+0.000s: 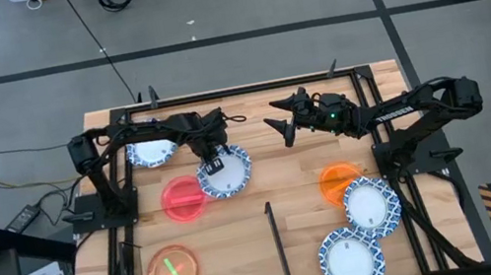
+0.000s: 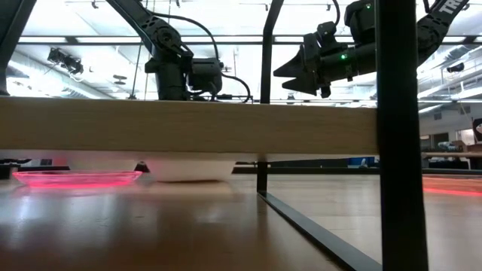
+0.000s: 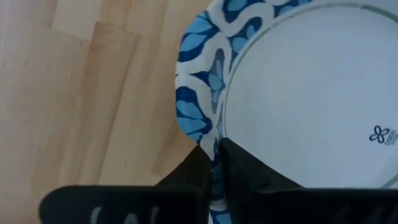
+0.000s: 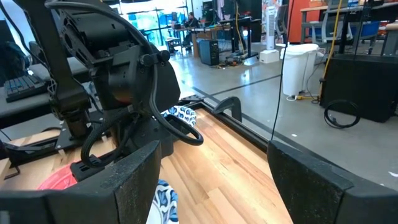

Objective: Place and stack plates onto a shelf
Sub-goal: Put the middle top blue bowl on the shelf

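Note:
A blue-and-white plate (image 1: 227, 172) lies on the table left of centre, and my left gripper (image 1: 213, 160) is shut on its rim. A second blue-and-white plate (image 1: 150, 154) sits under the left arm, and a red plate (image 1: 183, 199) lies just nearer. An orange plate (image 1: 173, 272) rests on the pale shelf (image 1: 226, 261), whose black bar (image 1: 276, 240) runs along its right side. My right gripper (image 1: 275, 122) hovers open and level above the table's far middle, holding nothing. My left gripper pinches the plate's patterned rim (image 3: 214, 146) between its two fingers (image 3: 194, 177), at the far-left side of the plate. One finger is over the plate's inner face and one outside the rim. The fingers come steeply from above. In the low view the plate's underside (image 2: 188, 169) appears to rest on the table.
An orange plate (image 1: 337, 182) and two blue-and-white plates (image 1: 372, 204) (image 1: 351, 261) lie at the near right, overlapping. In the low view the shelf's wooden edge (image 2: 188, 124) spans the picture on black posts (image 2: 397, 135). Black frame rails border the table.

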